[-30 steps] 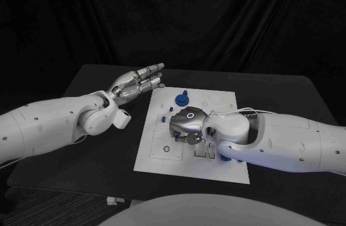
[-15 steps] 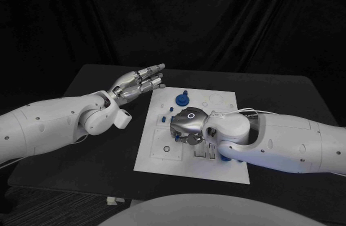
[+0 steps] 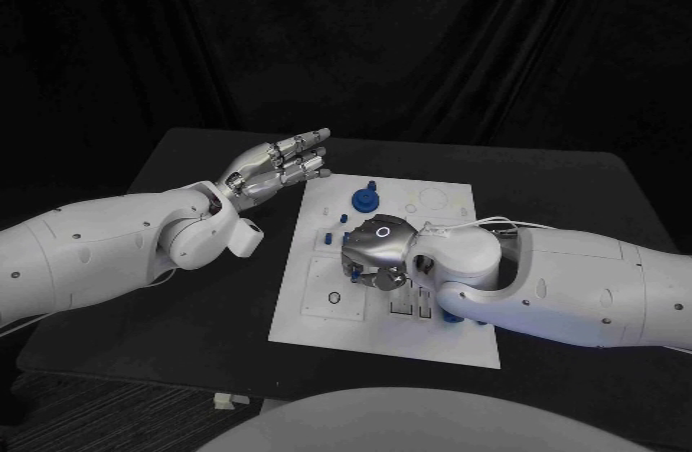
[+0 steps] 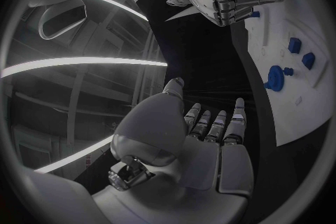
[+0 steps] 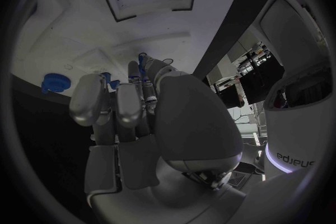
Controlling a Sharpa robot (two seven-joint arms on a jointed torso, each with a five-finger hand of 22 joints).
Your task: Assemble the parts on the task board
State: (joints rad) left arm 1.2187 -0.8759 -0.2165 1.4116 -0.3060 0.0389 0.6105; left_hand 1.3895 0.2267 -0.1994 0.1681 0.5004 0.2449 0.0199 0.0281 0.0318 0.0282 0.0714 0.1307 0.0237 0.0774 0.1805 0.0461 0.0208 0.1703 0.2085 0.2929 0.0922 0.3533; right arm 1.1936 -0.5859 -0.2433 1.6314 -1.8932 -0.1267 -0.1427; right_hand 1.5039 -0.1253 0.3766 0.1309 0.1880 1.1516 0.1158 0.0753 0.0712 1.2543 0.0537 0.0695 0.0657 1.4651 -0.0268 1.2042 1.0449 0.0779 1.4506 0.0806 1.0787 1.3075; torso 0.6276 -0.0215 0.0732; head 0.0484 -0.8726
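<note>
The right hand point(image 3: 378, 250) hovers curled, fingers down, above the middle of the white task board point(image 3: 325, 302); whether it pinches a part cannot be told. The left hand point(image 3: 277, 165) hovers flat and empty, fingers straight, beside the board's far left corner, near a blue round part point(image 3: 364, 195).

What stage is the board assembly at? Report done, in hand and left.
Done: I cannot tell which parts are already seated. In hand: the right hand is curled down over the task board; what it holds is hidden. Left: blue parts sit at the far end; the left hand hovers open off-board.

Head camera looks down; both wrist cameras sit close behind their hands, sharing the task board point(image 3: 320, 290).
</note>
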